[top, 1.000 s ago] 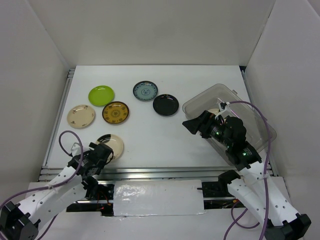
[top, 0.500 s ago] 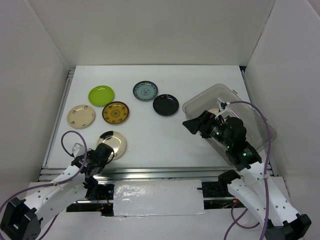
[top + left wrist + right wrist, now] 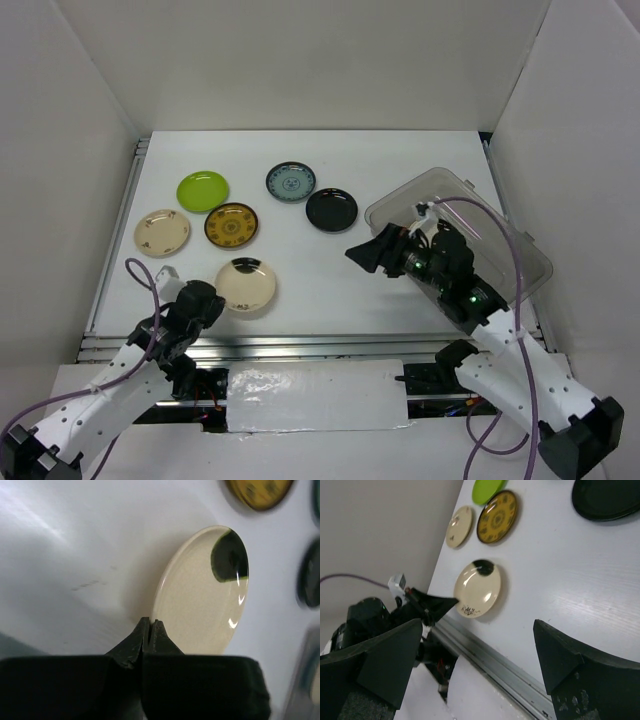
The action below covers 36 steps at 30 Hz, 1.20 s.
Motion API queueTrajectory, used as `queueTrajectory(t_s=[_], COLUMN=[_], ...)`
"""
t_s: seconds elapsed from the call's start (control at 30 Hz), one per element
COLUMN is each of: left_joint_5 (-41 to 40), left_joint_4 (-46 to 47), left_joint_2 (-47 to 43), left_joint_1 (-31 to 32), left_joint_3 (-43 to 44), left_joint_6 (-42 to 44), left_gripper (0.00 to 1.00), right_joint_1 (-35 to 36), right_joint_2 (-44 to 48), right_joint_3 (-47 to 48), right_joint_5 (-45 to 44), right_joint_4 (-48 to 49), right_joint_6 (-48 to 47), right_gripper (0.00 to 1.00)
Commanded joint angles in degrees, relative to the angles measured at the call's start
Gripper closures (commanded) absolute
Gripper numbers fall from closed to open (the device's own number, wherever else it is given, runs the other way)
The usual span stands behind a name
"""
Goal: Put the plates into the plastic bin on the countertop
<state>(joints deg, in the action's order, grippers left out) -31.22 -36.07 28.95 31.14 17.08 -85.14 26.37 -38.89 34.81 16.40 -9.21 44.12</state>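
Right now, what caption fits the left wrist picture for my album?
Shut left tool at the rim of a dark-marked cream plate above the white countertop.

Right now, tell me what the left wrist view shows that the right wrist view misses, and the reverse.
Only the left wrist view: a close look at the left gripper, jaws shut, tips at the near rim of the cream plate. Only the right wrist view: the lime green plate, a second cream plate and the metal rail. Both: that dark-marked cream plate, the mustard plate and the black plate.
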Motion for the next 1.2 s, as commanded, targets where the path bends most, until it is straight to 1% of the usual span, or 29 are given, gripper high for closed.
queueTrajectory(t_s=[0.0, 0.03, 0.07, 0.1, 0.13, 0.17, 0.23, 0.27, 0.37, 0.43, 0.47, 0.53, 0.57, 0.6, 0.63, 0.67, 0.7, 0.73, 0.77, 0.8, 0.83, 0.9, 0.93, 0.97, 1.0, 1.03, 1.07, 1.13, 1.17], left_joint_5=[10.4, 15.4, 17.9, 20.0, 21.6, 24.7, 27.4, 30.1, 32.9, 33.7, 34.3, 34.8, 35.2, 36.0, 36.2, 36.6, 37.0, 37.1, 37.0, 35.2, 33.6, 28.4, 22.4, 19.4, 16.9, 13.4, 12.1, 9.6, 8.1], left_joint_4=[15.2, 17.6, 22.6, 24.4, 25.5, 27.9, 30.0, 31.2, 33.3, 33.3, 33.3, 33.8, 34.2, 35.4, 35.5, 35.5, 35.5, 35.6, 35.5, 35.2, 31.8, 24.8, 17.3, 13.9, 11.3, 9.5, 7.1, 5.5, 5.2], left_joint_2=[-0.4, 0.0, 0.1, 0.5, 1.0, 1.1, 1.0, 0.7, 0.6, 1.2, 1.4, 1.8, 1.9, 2.0, 2.1, 2.2, 2.7, 3.1, 3.5, 4.4, 4.7, 5.6, 5.9, 6.2, 6.6, 6.7, 6.8, 7.7, 8.3], left_joint_1=[0.2, 0.2, 0.2, 0.8, 0.9, 1.0, 1.2, 1.2, 1.3, 1.4, 1.5, 1.5, 1.5, 1.5, 1.5, 1.5, 1.5, 1.5, 1.5, 1.5, 1.5, 1.5, 1.5, 1.3, 1.4, 1.3, 1.1, 0.8, 0.2], left_joint_3=[3.0, 3.0, 3.0, 3.6, 4.0, 4.3, 5.2, 5.4, 6.4, 7.1, 7.3, 7.4, 7.2, 6.7, 6.7, 6.5, 6.6, 6.6, 7.3, 8.0, 8.9, 12.8, 14.4, 16.6, 17.5, 18.2, 19.0, 19.5, 19.8], left_joint_6=[16.7, 19.3, 20.9, 22.6, 23.2, 24.0, 25.5, 25.9, 26.5, 26.9, 26.9, 26.9, 26.8, 26.6, 26.5, 26.3, 26.3, 26.3, 26.3, 26.3, 26.2, 23.9, 22.8, 20.7, 20.0, 19.7, 19.1, 19.0, 19.7], left_gripper=[1.00, 1.00, 1.00, 1.00, 1.00, 1.00, 1.00, 1.00, 1.00, 1.00, 1.00, 1.00, 1.00, 1.00, 1.00, 1.00, 1.00, 1.00, 0.97, 0.85, 0.45, 0.01, 0.01, 0.01, 0.01, 0.01, 0.01, 0.01, 0.01], right_joint_1=[5.3, 6.8, 9.5, 10.9, 11.9, 13.9, 15.1, 15.5, 17.1, 17.5, 17.7, 18.1, 18.3, 18.4, 18.4, 18.2, 18.3, 18.3, 18.2, 17.9, 16.4, 13.6, 8.9, 5.9, 2.6, -1.2, -9.5, -18.1, -25.9], right_joint_2=[-6.0, -7.7, -9.4, -13.2, -15.1, -18.7, -21.8, -23.4, -27.6, -28.3, -28.6, -28.8, -28.8, -28.5, -28.3, -27.6, -26.9, -26.4, -24.8, -23.9, -21.5, -18.7, -15.4, -13.7, -11.8, -8.5, -7.2, -6.4, -7.3], right_joint_3=[-0.3, 0.3, 1.7, 2.5, 3.3, 4.9, 5.9, 6.7, 5.9, 5.0, 4.3, 4.2, 4.2, 4.0, 3.6, 3.3, 3.2, 2.7, 2.4, 2.2, 1.8, 1.8, 1.6, 1.4, 1.1, 1.3, 1.6, 3.0, 3.8], right_joint_5=[1.8, 1.0, -0.6, -1.4, -2.5, -5.6, -8.3, -9.1, -10.7, -8.7, -8.2, -8.5, -8.8, -9.0, -9.1, -9.2, -9.5, -10.9, -11.7, -12.5, -14.5, -16.2, -19.8, -20.1, -19.8, -19.2, -17.8, -16.7, -14.8], right_joint_4=[8.6, 8.9, 8.9, 8.9, 8.5, 7.8, 6.0, 5.5, 7.4, 11.4, 12.5, 14.3, 14.7, 15.6, 16.2, 16.7, 17.2, 17.1, 16.9, 15.8, 14.7, 7.8, 5.6, 3.7, 0.1, -1.2, -2.8, -5.9, -7.6], right_joint_6=[0.2, -0.3, -0.8, -1.3, -2.4, -2.7, -3.1, -3.1, -2.8, -2.4, -2.0, -1.7, -1.6, -1.5, -1.3, -1.1, -0.4, 0.1, 0.6, 1.6, 2.4, 4.8, 5.7, 6.2, 6.5, 6.2, 5.0, 3.3, 1.5], right_gripper=[0.00, 0.00, 0.00, 0.00, 0.00, 0.00, 0.00, 0.00, 0.03, 0.09, 0.18, 0.30, 0.39, 0.44, 0.52, 0.74, 0.91, 1.00, 1.00, 1.00, 1.00, 1.00, 1.00, 1.00, 1.00, 1.00, 1.00, 1.00, 1.00])
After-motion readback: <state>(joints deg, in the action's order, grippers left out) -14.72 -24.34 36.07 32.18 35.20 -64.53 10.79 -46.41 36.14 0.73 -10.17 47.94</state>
